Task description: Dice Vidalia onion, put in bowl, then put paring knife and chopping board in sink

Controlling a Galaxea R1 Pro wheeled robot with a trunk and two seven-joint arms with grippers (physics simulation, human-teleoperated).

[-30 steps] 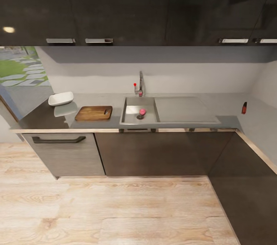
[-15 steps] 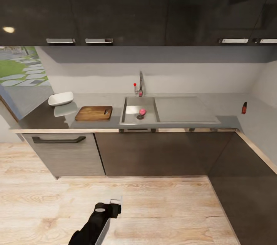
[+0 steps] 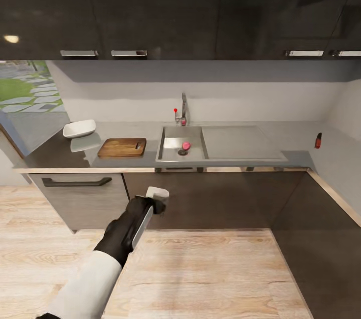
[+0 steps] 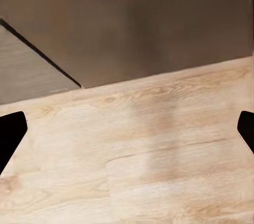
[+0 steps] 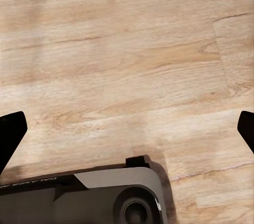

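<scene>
So, head view: sink (image 3: 170,156) holds the pinkish onion (image 3: 186,145) beside the drain, near the basin's middle. White bowl (image 3: 79,128), nothing visible inside, sits toward the countertop's (image 3: 235,161) left end; chopping board (image 3: 122,147) lies between bowl and sink, handle slot (image 3: 138,145) at the board's right end. Left gripper (image 3: 156,193) is raised in front of the cabinets.

Left wrist: fingertips (image 4: 10,134) spread wide, grasping nothing, over wood floor (image 4: 148,155) and cabinet base.

Right wrist: right fingertips (image 5: 10,134) spread wide too, over floor and the robot's dark base (image 5: 84,200).
</scene>
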